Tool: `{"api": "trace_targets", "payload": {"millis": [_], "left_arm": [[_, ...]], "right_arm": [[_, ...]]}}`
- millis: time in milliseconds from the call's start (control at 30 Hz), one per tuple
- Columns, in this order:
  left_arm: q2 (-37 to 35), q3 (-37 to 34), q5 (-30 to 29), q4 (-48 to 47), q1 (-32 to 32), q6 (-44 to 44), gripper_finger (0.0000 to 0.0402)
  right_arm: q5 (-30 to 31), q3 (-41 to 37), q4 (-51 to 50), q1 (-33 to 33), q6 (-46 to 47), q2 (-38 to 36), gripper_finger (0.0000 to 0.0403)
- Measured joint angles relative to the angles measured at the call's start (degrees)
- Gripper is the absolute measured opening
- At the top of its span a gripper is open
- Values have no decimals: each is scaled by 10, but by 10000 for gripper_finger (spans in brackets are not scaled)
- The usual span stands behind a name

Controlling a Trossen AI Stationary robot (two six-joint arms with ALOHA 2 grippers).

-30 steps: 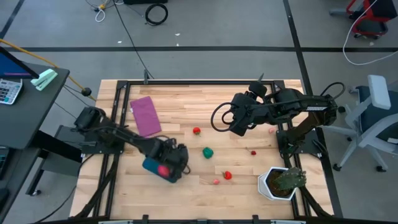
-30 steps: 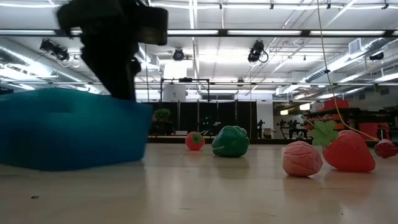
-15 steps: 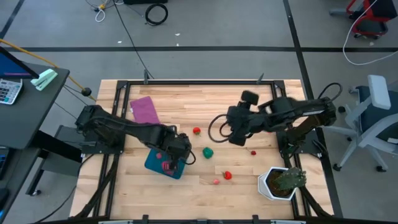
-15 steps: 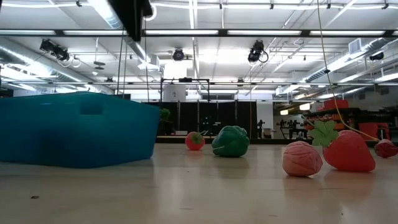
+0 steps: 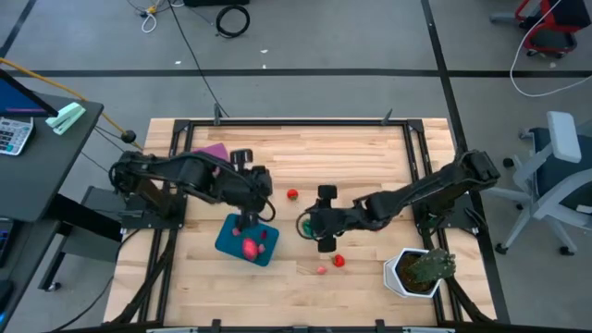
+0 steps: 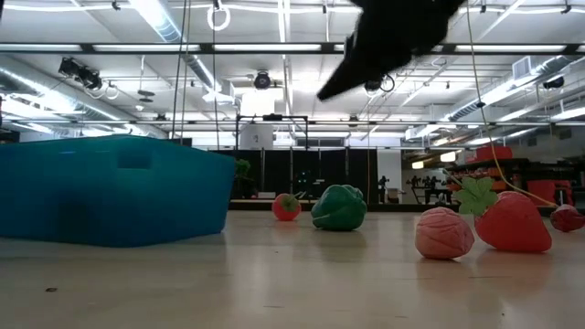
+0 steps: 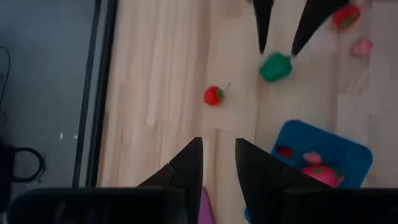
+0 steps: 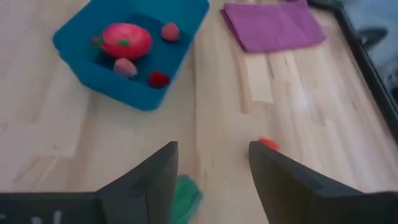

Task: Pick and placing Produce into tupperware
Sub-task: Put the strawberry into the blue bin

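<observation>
- Reaching: right gripper [image 5: 305,225], jaws spread, hangs over the green toy [image 5: 309,226]; centre, then descend squarely.
- Left gripper [image 5: 248,201], fingers apart, empty, rises high above the tub [image 5: 227,243].

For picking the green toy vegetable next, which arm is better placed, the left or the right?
The right. Its open gripper hovers above the green toy vegetable. The left gripper, also open, rises high above the teal container, farther off.
</observation>
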Motion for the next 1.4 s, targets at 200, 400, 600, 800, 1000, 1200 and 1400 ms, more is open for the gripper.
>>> {"api": "trace_targets", "payload": {"millis": [200,400,600,800,1000,1200,1400], "left_arm": [[0,24,-1,0,18,23,94],[0,24,-1,2,44,46,87],[0,24,-1,4,70,46,85],[0,24,-1,6,88,74,84],[0,24,-1,9,102,89,76],[0,23,-1,8,109,91,79],[0,23,-1,5,110,91,72]], "right_arm": [[35,-123,185,-35,-11,0,205],[-82,-144,214,-110,153,3,205],[-158,-115,203,-162,195,10,205],[-164,-90,185,-167,213,51,203],[-160,-50,175,-167,190,118,203],[-160,18,92,-171,168,171,201],[-125,72,25,-163,134,196,200]]}}
